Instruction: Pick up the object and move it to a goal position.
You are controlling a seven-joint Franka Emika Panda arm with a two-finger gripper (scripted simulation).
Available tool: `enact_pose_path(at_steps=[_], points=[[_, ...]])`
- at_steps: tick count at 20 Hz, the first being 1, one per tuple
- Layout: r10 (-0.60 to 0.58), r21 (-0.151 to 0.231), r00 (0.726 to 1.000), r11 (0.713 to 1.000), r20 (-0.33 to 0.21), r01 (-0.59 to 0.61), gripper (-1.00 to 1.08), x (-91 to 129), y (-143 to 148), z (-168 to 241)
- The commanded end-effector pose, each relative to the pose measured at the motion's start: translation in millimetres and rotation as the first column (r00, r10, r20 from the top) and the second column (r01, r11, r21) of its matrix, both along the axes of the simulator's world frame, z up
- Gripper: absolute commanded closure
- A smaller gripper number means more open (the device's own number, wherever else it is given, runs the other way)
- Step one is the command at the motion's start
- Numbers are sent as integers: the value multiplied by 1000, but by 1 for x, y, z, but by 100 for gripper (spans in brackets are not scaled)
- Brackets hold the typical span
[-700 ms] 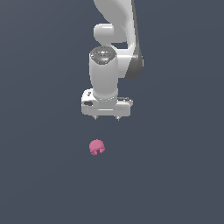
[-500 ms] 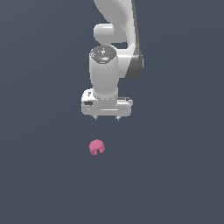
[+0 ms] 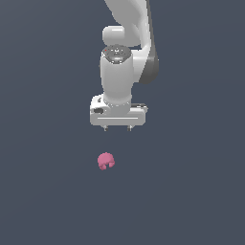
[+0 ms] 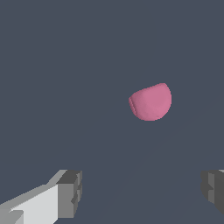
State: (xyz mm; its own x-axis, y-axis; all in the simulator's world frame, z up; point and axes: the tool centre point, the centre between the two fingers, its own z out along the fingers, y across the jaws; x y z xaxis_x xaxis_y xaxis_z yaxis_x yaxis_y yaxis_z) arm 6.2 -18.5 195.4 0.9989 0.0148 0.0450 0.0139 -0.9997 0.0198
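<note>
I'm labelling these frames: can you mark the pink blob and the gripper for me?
pink blob point(image 3: 105, 161), exterior view, middle of its rounded top.
gripper point(image 3: 117, 128), exterior view, midway between its fingertips, jaws apart.

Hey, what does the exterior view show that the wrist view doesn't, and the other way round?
Only the exterior view shows the white arm and the whole gripper hanging above the pink blob, clear of it, plus the notches on the blob's underside. Only the wrist view shows the grey finger pads close up, spread wide apart. Both show the blob on the plain dark floor, ungrasped.
</note>
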Motion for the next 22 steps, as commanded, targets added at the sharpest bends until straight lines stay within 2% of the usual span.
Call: enact_pose_path(at_steps=[1, 8, 13, 17, 22], points=[[-7, 1, 1000, 1000, -1, 7, -92, 0, -1, -1], [-86, 8, 996, 996, -4, 86, -92, 6, -4, -6], [-190, 16, 982, 982, -9, 190, -92, 12, -10, -14], [-298, 23, 954, 954, -15, 299, -92, 19, -15, -22], [-444, 29, 896, 895, -24, 444, -92, 29, -23, -34]])
